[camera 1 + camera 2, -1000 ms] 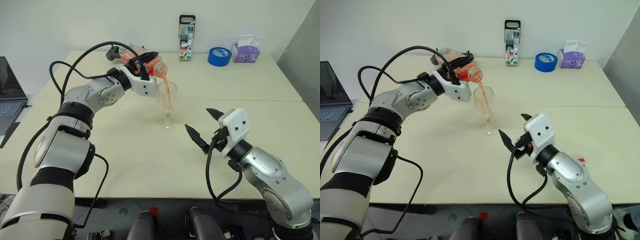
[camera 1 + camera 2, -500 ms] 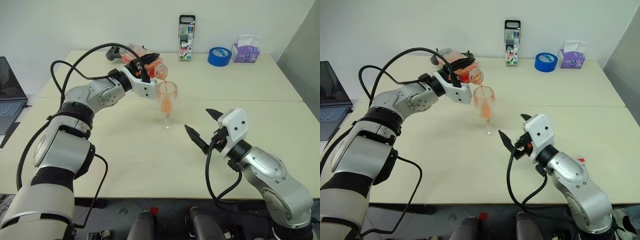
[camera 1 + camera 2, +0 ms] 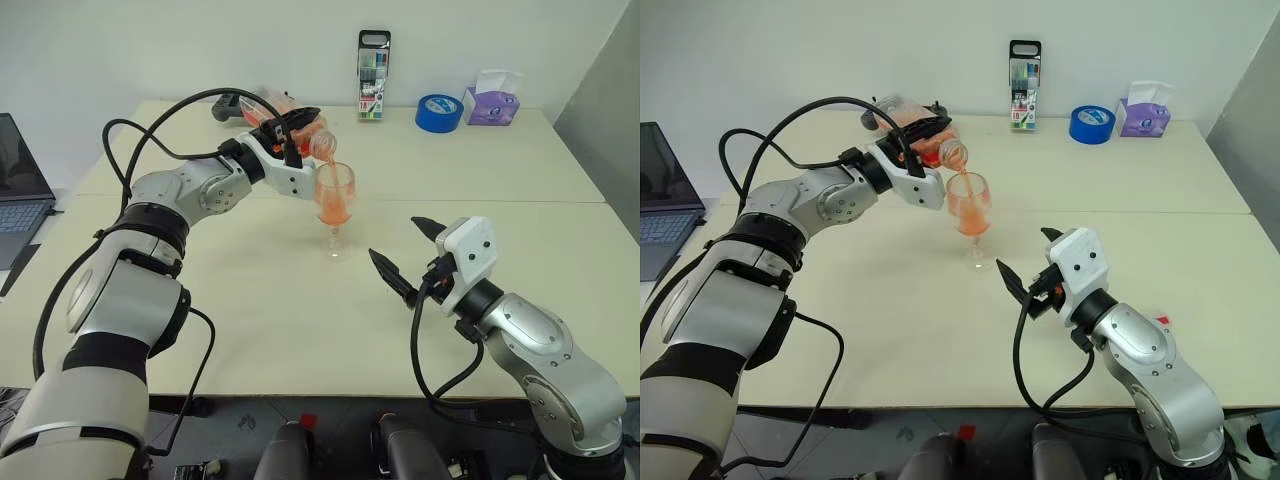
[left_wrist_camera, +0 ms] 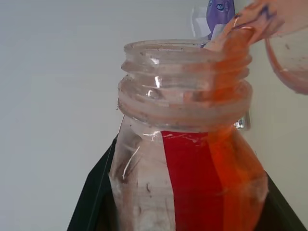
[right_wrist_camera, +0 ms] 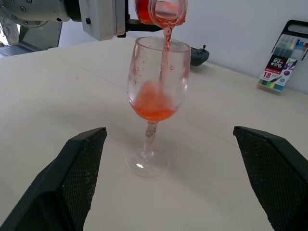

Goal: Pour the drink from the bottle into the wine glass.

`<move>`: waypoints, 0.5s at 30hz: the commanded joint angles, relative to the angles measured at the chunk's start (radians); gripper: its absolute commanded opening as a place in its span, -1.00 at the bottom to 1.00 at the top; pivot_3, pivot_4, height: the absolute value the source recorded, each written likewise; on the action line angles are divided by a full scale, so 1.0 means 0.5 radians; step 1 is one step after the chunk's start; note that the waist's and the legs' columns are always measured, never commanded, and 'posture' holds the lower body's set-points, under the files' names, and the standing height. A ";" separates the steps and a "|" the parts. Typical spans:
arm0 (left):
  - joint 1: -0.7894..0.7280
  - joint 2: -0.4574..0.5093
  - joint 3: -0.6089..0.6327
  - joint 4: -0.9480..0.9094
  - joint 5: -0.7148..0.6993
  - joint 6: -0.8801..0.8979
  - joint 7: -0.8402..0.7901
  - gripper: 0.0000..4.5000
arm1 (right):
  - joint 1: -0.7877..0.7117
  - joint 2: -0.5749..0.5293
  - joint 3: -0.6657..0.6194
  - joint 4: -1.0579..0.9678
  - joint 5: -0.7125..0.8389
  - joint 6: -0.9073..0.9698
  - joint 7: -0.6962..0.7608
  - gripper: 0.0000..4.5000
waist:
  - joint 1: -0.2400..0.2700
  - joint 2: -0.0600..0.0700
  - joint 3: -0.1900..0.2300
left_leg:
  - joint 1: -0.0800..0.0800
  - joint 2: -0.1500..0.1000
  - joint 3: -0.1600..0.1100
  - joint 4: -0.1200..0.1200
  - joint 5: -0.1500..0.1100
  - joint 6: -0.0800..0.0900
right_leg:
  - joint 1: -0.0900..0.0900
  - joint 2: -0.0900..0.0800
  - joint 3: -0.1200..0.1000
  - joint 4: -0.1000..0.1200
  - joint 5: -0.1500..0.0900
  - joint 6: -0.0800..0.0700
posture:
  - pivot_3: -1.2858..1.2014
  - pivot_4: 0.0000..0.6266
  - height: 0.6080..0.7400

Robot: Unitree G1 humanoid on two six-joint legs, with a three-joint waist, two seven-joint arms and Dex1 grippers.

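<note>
My left gripper [image 3: 291,134] is shut on the bottle [image 3: 303,132], a small clear plastic one with a red label [image 4: 187,173]. It is tipped with its open mouth just over the rim of the wine glass [image 3: 334,203]. A thin orange stream of the drink [image 5: 153,108] falls from the mouth and pools in the lower part of the bowl. The glass stands upright on the table at mid-centre. My right gripper [image 3: 393,236] hovers open, low over the table to the right of the glass and nearer to me, pointing at it, with nothing between its fingers.
Along the table's far edge stand a marker-pen case [image 3: 373,75], a blue tape roll [image 3: 438,111] and a tissue box [image 3: 490,100]. A black controller [image 3: 228,106] lies behind the bottle. A laptop [image 3: 20,190] sits at the far left. The cream table [image 3: 250,300] is bare near me.
The orange liquid in the glass bowl has risen as the pouring goes on. Both arms have stayed where they were.
</note>
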 commanded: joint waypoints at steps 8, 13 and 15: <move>-0.107 0.038 0.019 -0.017 -0.017 0.002 0.076 -0.24 | -0.052 0.010 -0.044 -0.058 0.023 0.009 0.001 1.00 | 0.000 0.000 0.000 | 0.000 0.000 0.000 0.000 0.000 0.000 | 0.000 0.000 0.000 0.000 0.000 0.000 | 0.03 -0.52 1.00; -0.105 0.042 0.026 -0.013 -0.026 0.003 0.072 -0.24 | -0.061 0.010 -0.048 -0.054 0.022 0.012 0.003 1.00 | 0.000 0.000 0.000 | 0.000 0.000 0.000 0.000 0.000 0.000 | 0.000 0.000 0.000 0.000 0.000 0.000 | 0.03 -0.52 1.00; -0.107 0.045 0.022 -0.014 -0.020 0.004 0.075 -0.24 | -0.062 0.012 -0.048 -0.052 0.022 0.012 0.004 1.00 | 0.000 0.000 0.000 | 0.000 0.000 0.000 0.000 0.000 0.000 | 0.000 0.000 0.000 0.000 0.000 0.000 | 0.03 -0.52 1.00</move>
